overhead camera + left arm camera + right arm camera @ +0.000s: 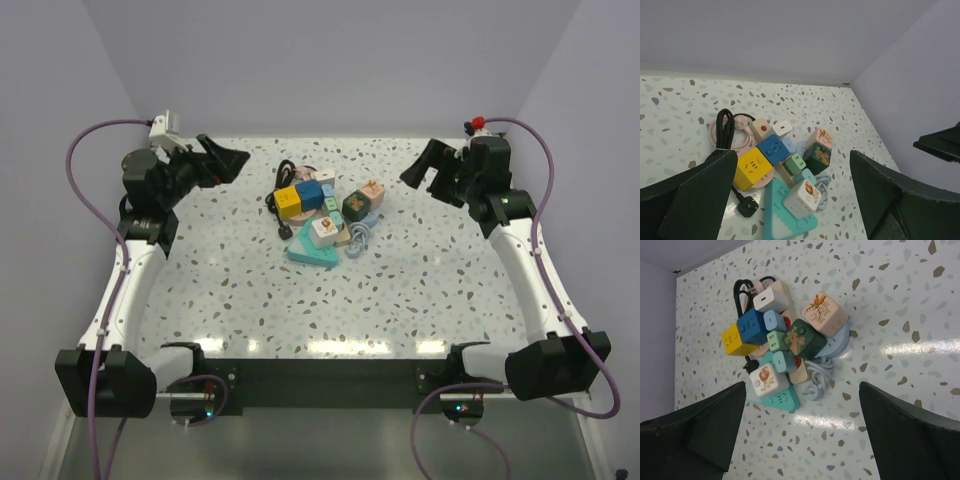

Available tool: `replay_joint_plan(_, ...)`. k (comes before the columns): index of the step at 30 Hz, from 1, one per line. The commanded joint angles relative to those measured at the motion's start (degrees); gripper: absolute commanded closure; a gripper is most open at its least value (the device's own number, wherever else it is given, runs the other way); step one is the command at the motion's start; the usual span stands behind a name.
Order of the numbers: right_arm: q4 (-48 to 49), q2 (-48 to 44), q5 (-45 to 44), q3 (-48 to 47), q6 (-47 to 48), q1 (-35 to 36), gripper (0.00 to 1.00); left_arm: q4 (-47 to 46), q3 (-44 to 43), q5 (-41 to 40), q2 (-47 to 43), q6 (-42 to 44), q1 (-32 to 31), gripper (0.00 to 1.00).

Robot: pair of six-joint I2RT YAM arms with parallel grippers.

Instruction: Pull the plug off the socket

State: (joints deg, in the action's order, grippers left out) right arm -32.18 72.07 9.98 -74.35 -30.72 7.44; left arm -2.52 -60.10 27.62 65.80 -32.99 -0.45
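We judge the task not yet begun: the left claw (pixel 228 160) and the right claw (pixel 418 166) both hang above the table (pixel 250 300), jaws spread as wide as they go and nothing between them, each well apart from the heap of plugs. The socket (pixel 760 130), a cream-beige power strip with round red outlets, lies ahead of and below both claws, between the two, and is mostly buried. One end with a red outlet shows just beside the white charger (pixel 782 128), and another bit of beige peeks out near the lion cube (pixel 765 380). Crowded over it, as far as we can tell, sit the yellow cube (pixel 752 169), the blue cube (pixel 772 148), a small green adapter (pixel 795 162) and others, and none looks pulled off. So everything is left: the approach, steadying the strip, gripping a plug and drawing it free. We can read no brand or label. The pink cube (pixel 821 312) and the dark green cube (pixel 799 339) carry an antlered-animal drawing, and the white one carries a lion with print too small to read.
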Motion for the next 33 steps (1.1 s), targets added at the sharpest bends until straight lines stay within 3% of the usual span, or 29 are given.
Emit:
replay_joint_plan(1, -0.7, -1.1, 0.5, -2.1, 0.0, -0.1, 0.01, -3.1, 0.7, 2.4, -1.8, -1.5, 0.1, 0.00)
replay_joint_plan(6, -1.6, 1.7, 0.9, -2.3, 3.5, -0.1, 0.01, -3.7, 1.9, 4.3, -1.2, -1.5, 0.1, 0.00)
replay_joint_plan(12, -5.6, 9.9, -8.1, -8.3, 9.3, 2.6, 0.01, -2.9, 4.1, 5.2, 0.3, -0.8, 0.0, 0.00)
replay_joint_plan(17, -7.5, 20.5, -13.0, -15.4, 9.7, 4.6, 0.01, 6.4, 3.0, -1.1, 3.8, 2.2, -2.7, 0.00)
replay_joint_plan(21, -7.4, 27.8, -18.5, -20.6, 12.5, 10.2, 0.01, 8.9, 3.5, -5.3, 5.1, 4.0, -6.1, 0.00)
replay_joint_plan(25, -9.8, 35.6, -16.1, -28.9, 15.6, 12.9, 0.01, 8.6, 4.7, -6.3, 5.8, 2.0, -7.4, 0.00)
replay_joint_plan(33, -12.6, 43.4, -12.2, -31.9, 16.5, 14.1, 0.01, 8.9, 7.1, -8.1, 5.4, 0.5, -9.4, 0.00)
